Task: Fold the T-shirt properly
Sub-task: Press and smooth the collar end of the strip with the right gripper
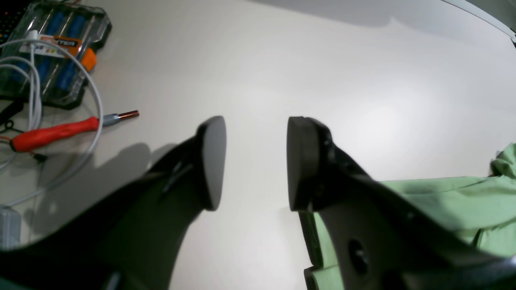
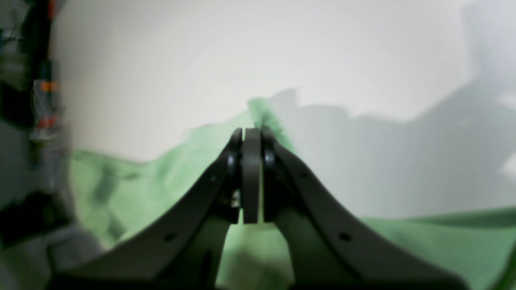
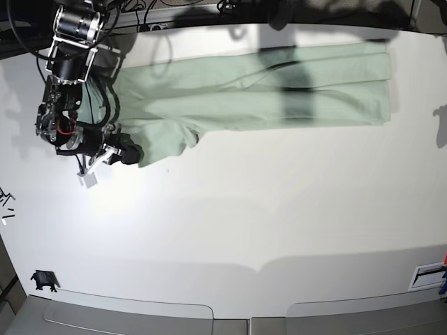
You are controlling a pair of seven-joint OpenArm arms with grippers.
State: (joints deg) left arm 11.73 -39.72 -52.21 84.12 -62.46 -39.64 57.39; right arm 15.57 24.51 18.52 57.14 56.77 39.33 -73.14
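Right wrist view shows the right claw (image 2: 252, 177) pinched together, its 2 pads meeting on a raised fold of the pale sage-green cotton T-shirt (image 2: 201, 177), which spreads on the white table (image 2: 258, 48) to both sides and behind the claw. The left claw (image 1: 254, 161) stands wide apart over bare table, holding nothing; green cloth lies just beside its right pad, a red-handled screwdriver (image 1: 56, 133) well off its left pad.

Table (image 3: 244, 230) lies bare below the T-shirt (image 3: 265, 91); tool clutter (image 1: 48, 60) beside it.
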